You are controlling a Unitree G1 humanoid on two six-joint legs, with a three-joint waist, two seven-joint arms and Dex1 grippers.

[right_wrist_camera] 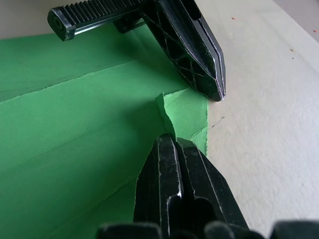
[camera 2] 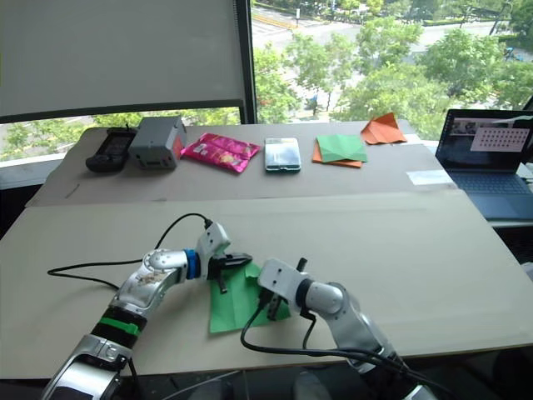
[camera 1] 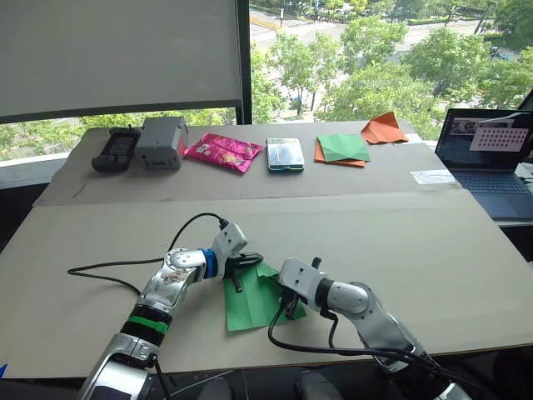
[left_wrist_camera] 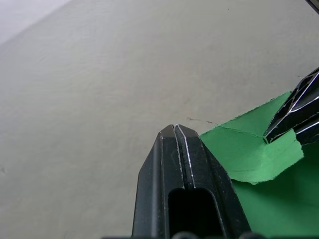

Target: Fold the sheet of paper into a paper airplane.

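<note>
A: Left eye view, far edge of the desk [camera 1: 466, 250], read from left to right: what is recorded there?

B: A black handheld device [camera 1: 116, 149], a grey box [camera 1: 161, 142], a pink packet [camera 1: 222, 152], a clear-lidded case [camera 1: 285, 155], a green-and-orange paper stack [camera 1: 342, 150] and an orange folded paper [camera 1: 384, 128] are set in a row. An open laptop [camera 1: 485, 150] is seen at the right end.

A: Where is the sheet of paper located?

B: The sheet of paper [camera 1: 254, 300] is laid flat on the near part of the desk, between the two arms. Straight creases are visible across it, and one small corner flap is raised off the surface.

A: What is noted for the left gripper?

B: The left gripper [camera 1: 241, 267] is positioned at the sheet's upper left edge. In the right wrist view its fingers [right_wrist_camera: 199, 55] are seen pressed together and tipped down just beside the raised flap. Nothing is held between them.

A: And the right gripper?

B: The right gripper [right_wrist_camera: 174, 144] is placed over the sheet's right side. In the right wrist view its two fingers are pressed together with no gap, and the tips are met at the base of the raised flap. Whether paper is pinched between them cannot be told. A black cable [camera 1: 125, 267] is trailed across the desk from the left arm.
</note>
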